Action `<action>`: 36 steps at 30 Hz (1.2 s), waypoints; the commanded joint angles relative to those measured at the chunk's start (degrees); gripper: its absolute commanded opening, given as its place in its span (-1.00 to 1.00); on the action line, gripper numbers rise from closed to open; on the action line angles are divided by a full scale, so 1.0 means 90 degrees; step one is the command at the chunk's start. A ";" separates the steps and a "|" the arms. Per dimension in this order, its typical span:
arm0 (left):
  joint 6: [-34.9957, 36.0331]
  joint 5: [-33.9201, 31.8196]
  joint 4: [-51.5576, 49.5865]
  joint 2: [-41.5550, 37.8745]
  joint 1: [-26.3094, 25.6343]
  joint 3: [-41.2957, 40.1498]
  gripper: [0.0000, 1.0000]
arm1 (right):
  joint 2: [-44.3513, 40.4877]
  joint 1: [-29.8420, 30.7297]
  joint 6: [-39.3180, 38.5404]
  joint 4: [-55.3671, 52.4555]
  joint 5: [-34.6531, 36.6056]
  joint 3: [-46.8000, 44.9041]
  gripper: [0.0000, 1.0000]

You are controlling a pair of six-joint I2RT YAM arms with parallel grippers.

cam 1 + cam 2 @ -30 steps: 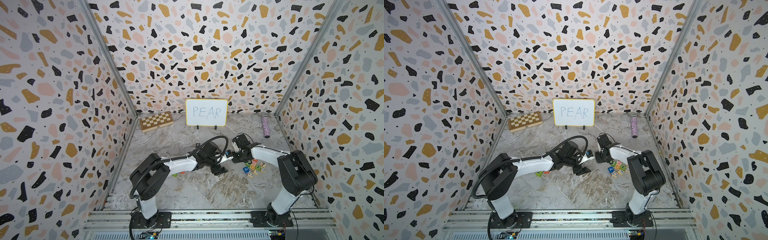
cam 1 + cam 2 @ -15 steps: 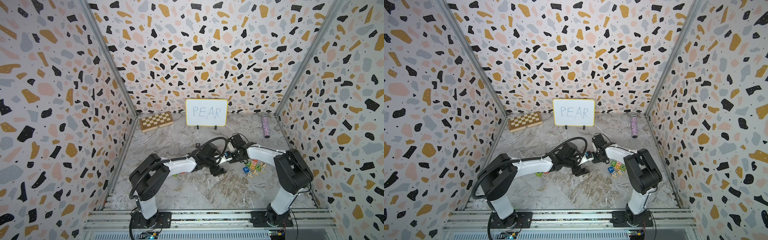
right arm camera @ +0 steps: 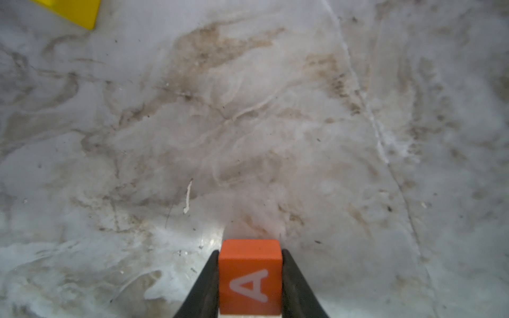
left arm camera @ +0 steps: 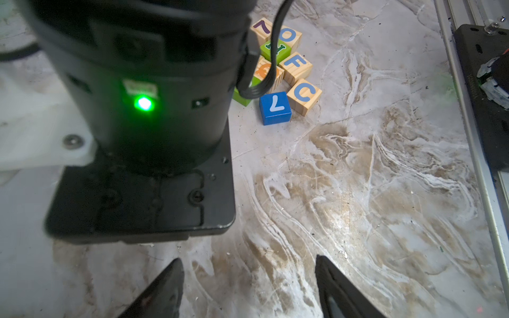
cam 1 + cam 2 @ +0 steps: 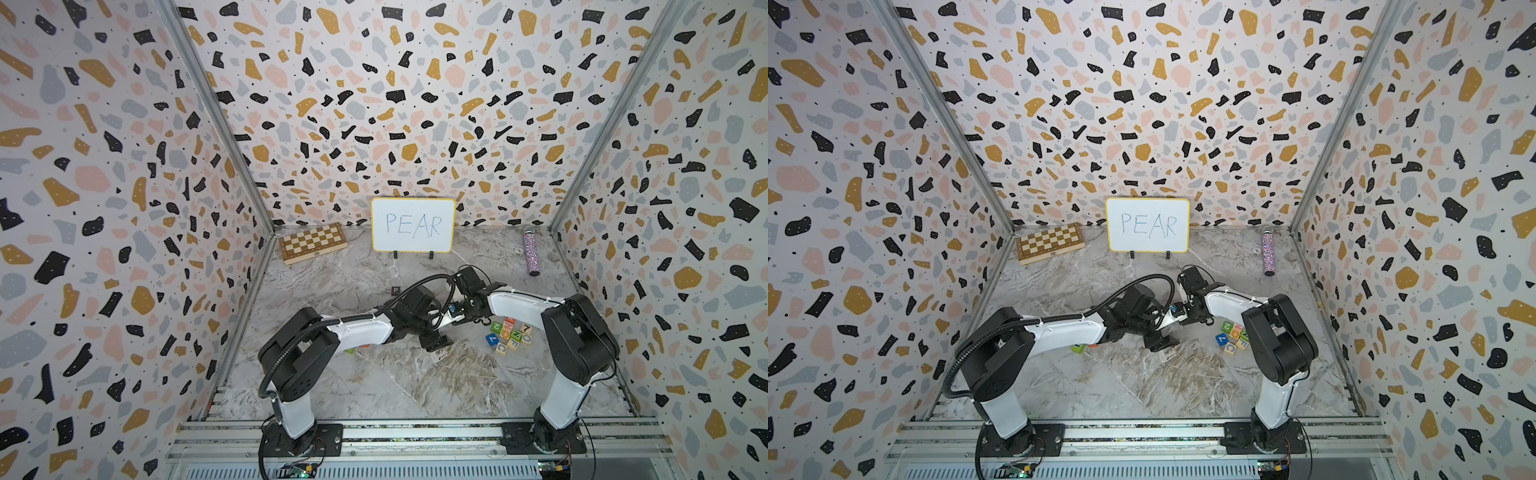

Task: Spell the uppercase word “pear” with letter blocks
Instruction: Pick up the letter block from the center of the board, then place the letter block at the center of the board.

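Small orange-red cube (image 3: 250, 278), crisp-edged, with a white capital A on the face turned to the right wrist camera and a plain face beyond it. Pinched on two opposite sides by the dark fingers (image 3: 209, 283) of the right end effector (image 3: 250, 253), narrowed onto it over bare grey-and-tan marble-patterned worktop (image 3: 248, 124). Impossible to say whether resting on the surface or just clear of it. Hidden in both top views beneath the two wrists meeting near the middle of the worktop.

Well apart from the held cube, at the edge of the right wrist view, a corner of a yellow block (image 3: 68, 11), letter out of frame. In a top view, a small black cube with a white P (image 5: 395, 290), alone on the marble, nearer the camera than the white board lettered PEAR (image 5: 412, 224).

Left end effector (image 4: 248, 261) spread wide, nothing between its fingers, above bare marble. Beyond it, a tight cluster of other blocks: blue cube with a white figure (image 4: 275, 108), plain-wood cubes with a blue C (image 4: 304, 96) and F (image 4: 296, 66).

Against a second ago: an inward swing of the right arm (image 5: 519, 305), wrist now closer to the left arm (image 5: 361, 330) and farther from the cluster, same narrow closure. Left arm in much the same pose, same spread.
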 commanded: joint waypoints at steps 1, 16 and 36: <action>0.0151 0.0005 0.0147 -0.0126 0.0056 0.0127 0.49 | 0.0108 0.0068 -0.0042 -0.0200 -0.0163 0.0145 -0.32; -0.0494 0.0424 0.1208 -0.1084 0.0985 -0.0815 0.49 | 0.0374 -0.0068 -0.0016 -0.0356 -0.0288 0.1026 -0.31; -0.2351 -0.0383 0.1505 -0.1318 0.2344 -0.0931 0.54 | 0.2029 -0.0194 0.0120 -0.0603 -0.0045 0.3181 -0.31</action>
